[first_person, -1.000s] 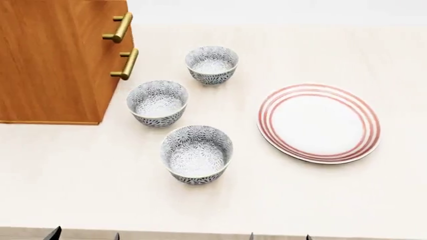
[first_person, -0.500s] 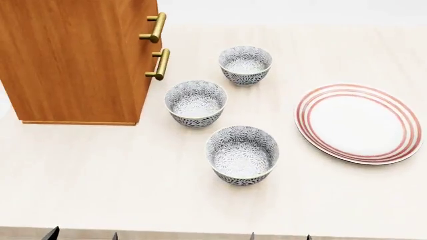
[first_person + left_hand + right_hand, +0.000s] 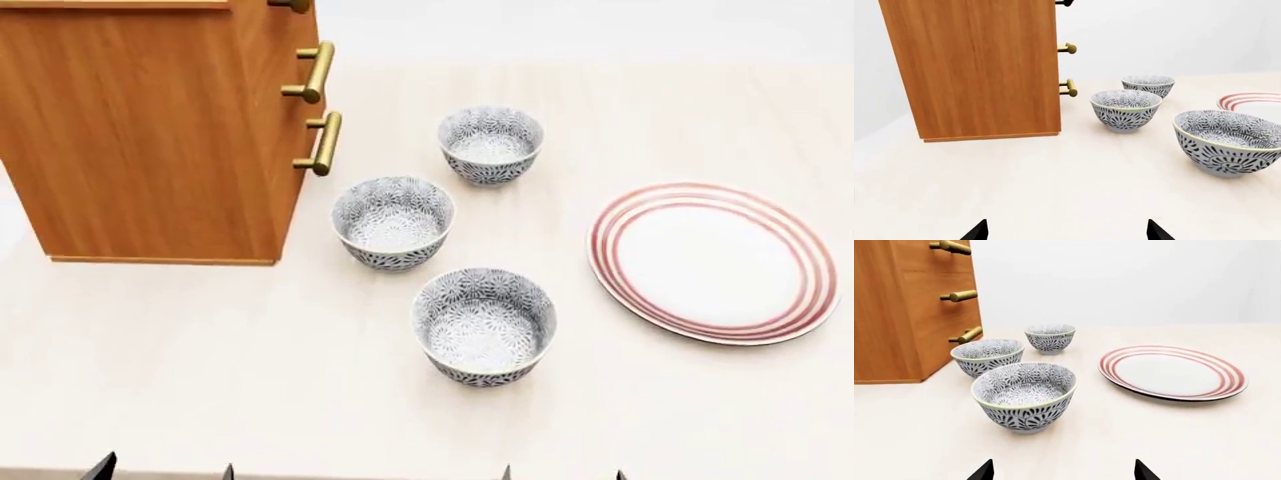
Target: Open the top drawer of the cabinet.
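The cabinet (image 3: pixel 147 130) is a tall orange-brown wooden box at the far left of the table. It also shows in the left wrist view (image 3: pixel 981 70) and the right wrist view (image 3: pixel 901 310). Three brass handles stick out of its front. The top drawer's handle (image 3: pixel 951 246) is the uppermost and is cut off by the frame edge in the head view (image 3: pixel 291 5) and the left wrist view (image 3: pixel 1066 2). The drawer fronts look flush. My left gripper (image 3: pixel 1066 232) and right gripper (image 3: pixel 1063 471) are open and empty, low near the table's front edge, far from the cabinet.
Three patterned blue-grey bowls stand right of the cabinet: a far one (image 3: pixel 490 145), a middle one (image 3: pixel 392 222) and a near one (image 3: pixel 483 325). A white plate with red rings (image 3: pixel 714 262) lies at the right.
The head view has shifted: the cabinet, bowls and plate moved right and then slightly down in the picture, and the cabinet's top edge and top handle now show. The gripper tips have not moved.
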You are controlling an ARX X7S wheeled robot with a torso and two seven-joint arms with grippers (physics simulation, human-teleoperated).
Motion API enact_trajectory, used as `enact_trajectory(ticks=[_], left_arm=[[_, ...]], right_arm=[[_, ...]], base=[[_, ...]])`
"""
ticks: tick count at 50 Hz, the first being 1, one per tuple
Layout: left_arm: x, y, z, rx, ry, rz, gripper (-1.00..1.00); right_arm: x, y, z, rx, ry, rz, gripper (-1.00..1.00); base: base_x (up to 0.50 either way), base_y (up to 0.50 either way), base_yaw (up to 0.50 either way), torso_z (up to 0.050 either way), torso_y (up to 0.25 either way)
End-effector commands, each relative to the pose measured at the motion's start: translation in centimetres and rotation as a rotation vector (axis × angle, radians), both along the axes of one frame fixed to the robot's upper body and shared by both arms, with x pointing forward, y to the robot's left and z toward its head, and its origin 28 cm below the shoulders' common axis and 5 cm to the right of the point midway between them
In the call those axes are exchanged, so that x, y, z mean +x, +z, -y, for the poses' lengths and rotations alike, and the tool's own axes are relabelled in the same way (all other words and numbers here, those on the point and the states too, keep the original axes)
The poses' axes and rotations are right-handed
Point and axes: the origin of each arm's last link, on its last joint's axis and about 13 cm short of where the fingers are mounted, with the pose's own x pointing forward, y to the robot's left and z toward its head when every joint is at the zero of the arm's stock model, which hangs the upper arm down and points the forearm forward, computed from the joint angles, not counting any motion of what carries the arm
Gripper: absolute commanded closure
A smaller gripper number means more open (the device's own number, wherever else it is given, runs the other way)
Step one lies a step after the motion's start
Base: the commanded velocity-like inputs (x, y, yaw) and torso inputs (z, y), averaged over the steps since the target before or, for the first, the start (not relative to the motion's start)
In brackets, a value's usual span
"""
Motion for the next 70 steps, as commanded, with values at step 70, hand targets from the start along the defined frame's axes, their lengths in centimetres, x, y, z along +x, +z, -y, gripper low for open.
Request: enact_trajectory(ticks=[70], left_arm=[[-0.02,-0.04,0.00,-0.003,-0.012,-0.006,-1.00]], right_arm=[[-0.04,0.04,0.01,0.006,-0.005,0.011,-1.00]], base=[[0.21,-0.07,0.00,0.025,0.013]])
